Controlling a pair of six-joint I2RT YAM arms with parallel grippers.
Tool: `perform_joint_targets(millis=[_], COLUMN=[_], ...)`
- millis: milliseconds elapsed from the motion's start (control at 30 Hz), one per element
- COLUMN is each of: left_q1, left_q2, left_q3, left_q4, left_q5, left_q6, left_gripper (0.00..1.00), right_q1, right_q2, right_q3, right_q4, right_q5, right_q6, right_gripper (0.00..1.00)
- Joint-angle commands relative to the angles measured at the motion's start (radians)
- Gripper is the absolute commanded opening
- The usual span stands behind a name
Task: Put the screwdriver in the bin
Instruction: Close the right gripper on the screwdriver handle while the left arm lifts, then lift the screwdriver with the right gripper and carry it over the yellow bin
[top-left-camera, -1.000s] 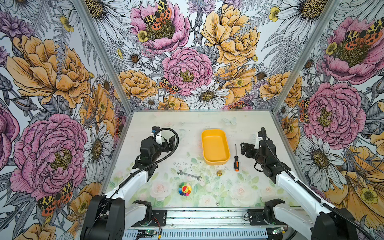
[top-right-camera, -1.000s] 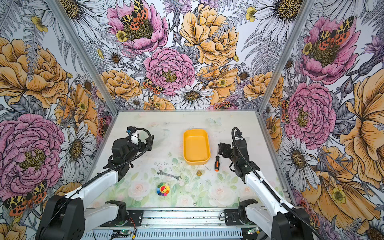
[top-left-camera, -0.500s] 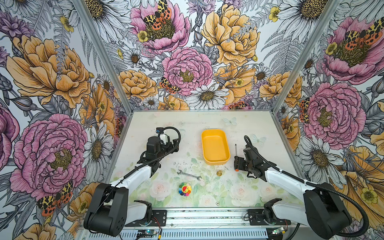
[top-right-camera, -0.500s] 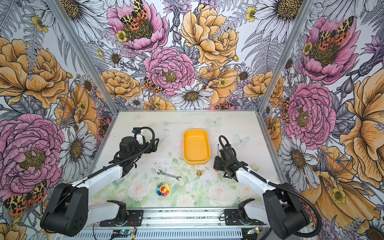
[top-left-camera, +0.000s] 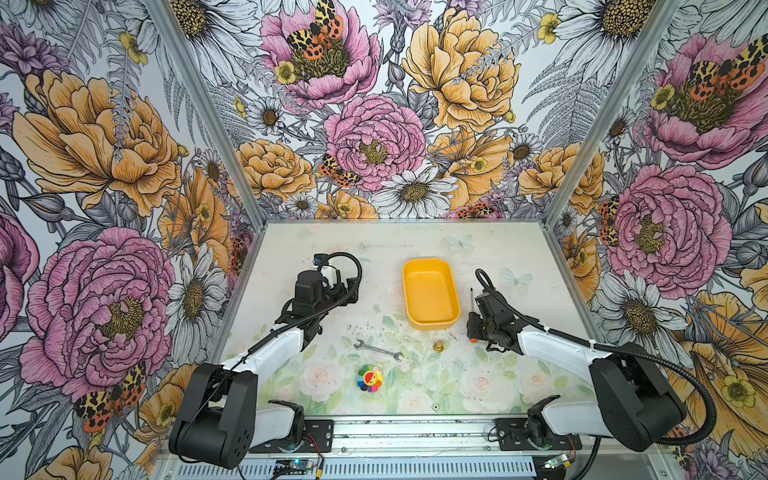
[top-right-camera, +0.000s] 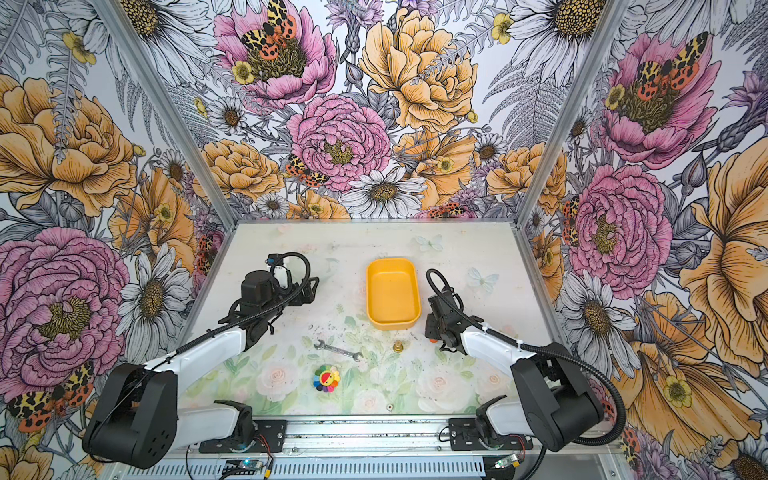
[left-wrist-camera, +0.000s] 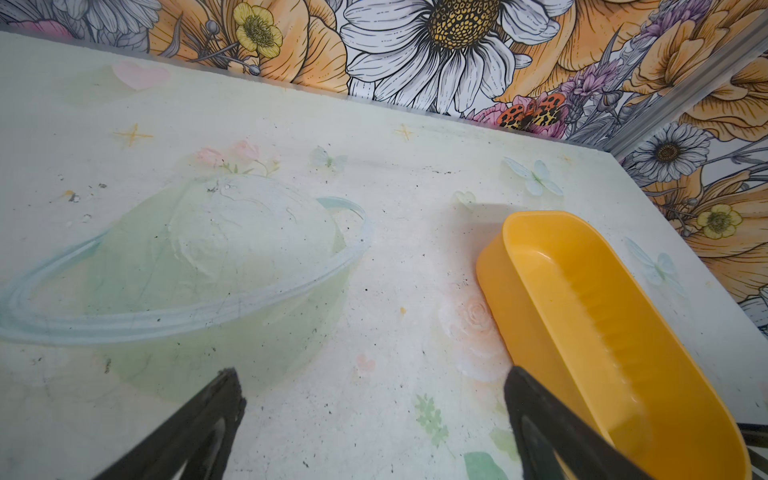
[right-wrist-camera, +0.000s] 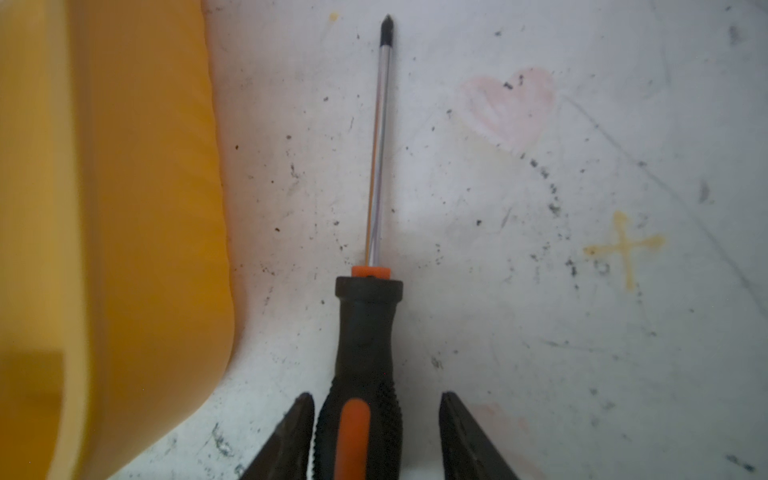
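The right arm lies low over the table, its white forearm reaching from the near right base towards the middle, wrist bent so the right gripper points to the far side. In the right wrist view its black fingers straddle the handle of the slim black-and-orange screwdriver. One finger sits against the grip and the other shows a gap, so the pincer is around the handle but not clenched.

The screwdriver lies flat on the pale printed table, just right of the yellow-orange rectangular plastic bin. It runs parallel to the bin's long wall without touching it, tip far and handle near.

The left arm rises from the near left base, elbow bent, and the left gripper points right towards the bin. In the left wrist view its fingers are spread wide and released, with bare table between them.

Near the bin's near end lie a silver double-ended wrench, a small brass fitting and a rainbow flower toy.
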Motion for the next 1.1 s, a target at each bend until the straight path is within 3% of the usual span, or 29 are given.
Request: perform_joint_targets(millis=[0,167,400,567,733,900,1067], left_q1=[-0.007,-0.008,-0.009,-0.009,-0.012,-0.019,-0.024], left_q2=[0.006,0.007,0.0,-0.006,0.0,-0.003,-0.022], left_q3=[0.016,0.017,0.02,0.021,0.028,0.032,0.027], left_q4=[-0.005,-0.013,-0.03,-0.042,-0.046,-0.047,-0.052], left_q5=[0.031,0.038,0.058,0.083,0.093,0.094,0.084], left_q6=[-0.015,-0.015,-0.017,0.001,0.012,0.007,0.003], left_gripper=[0.99,0.99,0.99,0.99,0.99,0.99,0.99], right_q1=[0.01,0.014,0.011,-0.02,-0.026,0.01,0.11], right_q2=[0.021,0.05,0.019,-0.107,-0.181,-0.12,0.02], right_q3=[0.03,0.037,0.05,0.122,0.3,0.496,0.625], right_q4=[0.002,0.0,-0.027,-0.159,-0.253,-0.251,-0.249], right_q5=[0.027,0.024,0.01,0.026,0.043,0.005,0.102], right_q6=[0.001,0.004,-0.021,-0.052,-0.101,-0.074,-0.041], right_gripper=[0.45,0.35,0.0,0.0,0.0,0.0,0.0])
